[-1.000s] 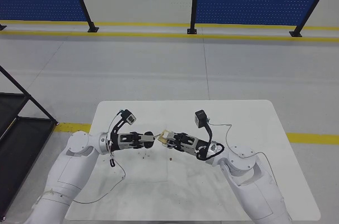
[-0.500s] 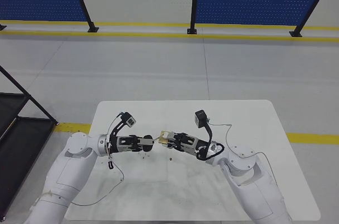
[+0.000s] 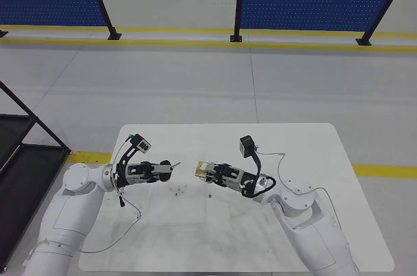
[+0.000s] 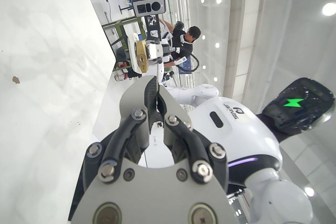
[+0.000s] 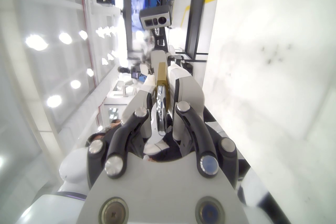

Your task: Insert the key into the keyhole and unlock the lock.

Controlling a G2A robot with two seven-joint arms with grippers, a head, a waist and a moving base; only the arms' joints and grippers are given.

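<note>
A brass padlock [image 3: 203, 168] hangs above the middle of the white table [image 3: 298, 145], with my right gripper [image 3: 211, 170] shut on it. The right wrist view has the lock's brass body [image 5: 160, 75] and silver shackle [image 5: 160, 114] between the fingers [image 5: 183, 83]. My left gripper [image 3: 165, 168] is to the left of the lock, a clear gap away, and is shut on the thin key [image 3: 174, 165]. The key blade [image 4: 158, 75] points toward the lock's keyhole face [image 4: 141, 57]; its tip is apart from it.
Small dark specks [image 3: 177, 191] lie on the table under the gap between the grippers. A black cart [image 3: 15, 165] stands off the table's left side. The table's near half and right side are bare.
My left arm has drawn back to the left with the key, from close against the padlock to a clear gap. The right arm and the padlock have stayed still.
</note>
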